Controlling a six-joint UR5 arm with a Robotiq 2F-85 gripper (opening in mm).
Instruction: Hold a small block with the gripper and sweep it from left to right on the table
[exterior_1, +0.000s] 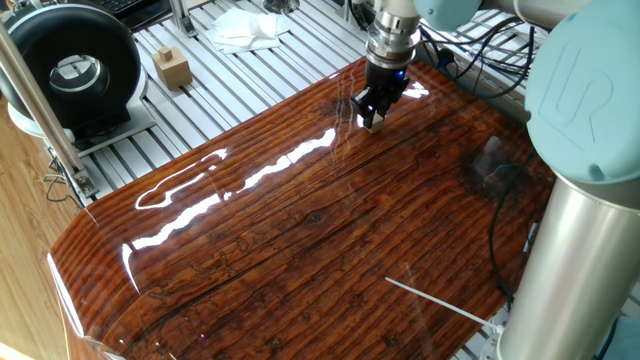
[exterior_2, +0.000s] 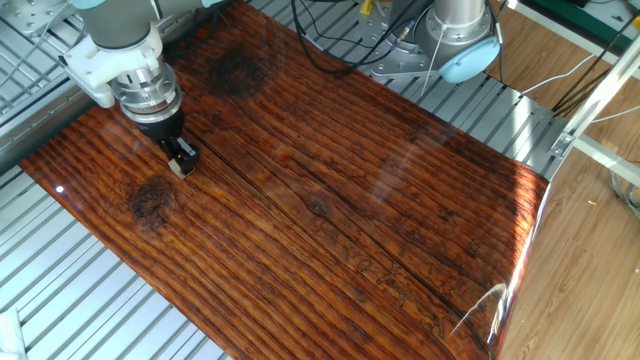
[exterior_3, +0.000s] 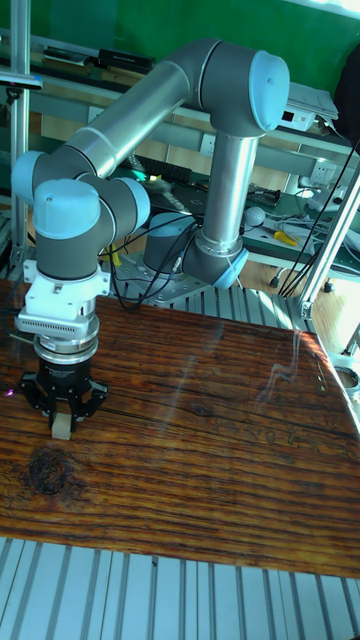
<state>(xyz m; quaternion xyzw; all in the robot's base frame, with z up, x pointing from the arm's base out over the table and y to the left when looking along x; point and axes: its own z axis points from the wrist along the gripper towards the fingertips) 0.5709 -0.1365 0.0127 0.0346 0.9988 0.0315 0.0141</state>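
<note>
- one fixed view: we see the pincer (exterior_1: 373, 116) pointing straight down near the far edge of the table (exterior_1: 300, 250), its black fingers closed on the block (exterior_1: 369, 124), of which only a pale sliver shows at the tips. we judge the grasp is made and the sweep is at its start or barely begun. the table is a glossy reddish-brown board with dark striped grain, bright glare streaks and rounded corners. a larger tan block (exterior_1: 172, 68) sits well apart on the ribbed metal frame (exterior_1: 180, 110), not part of this job.
- the other fixed view: here the pincer (exterior_2: 180, 160) stands at the table's (exterior_2: 350, 200) left part, just beside a dark knot (exterior_2: 150, 200) in the grain. the block (exterior_2: 180, 167) is a tiny beige cube pinched between the fingers, at or just above the board; we cannot tell if it touches. next we think the arm must carry it level toward the right, keeping the squeeze steady, since the smooth lacquer should let plain wood slide easily.
- tall fixed view: the pincer (exterior_3: 63, 418) hangs below a silver wrist, fingers narrowed onto the block (exterior_3: 62, 426), whose matt, square faces poke out beneath. the long stretch of table (exterior_3: 220, 450) to the right is open for the sweep.
</note>
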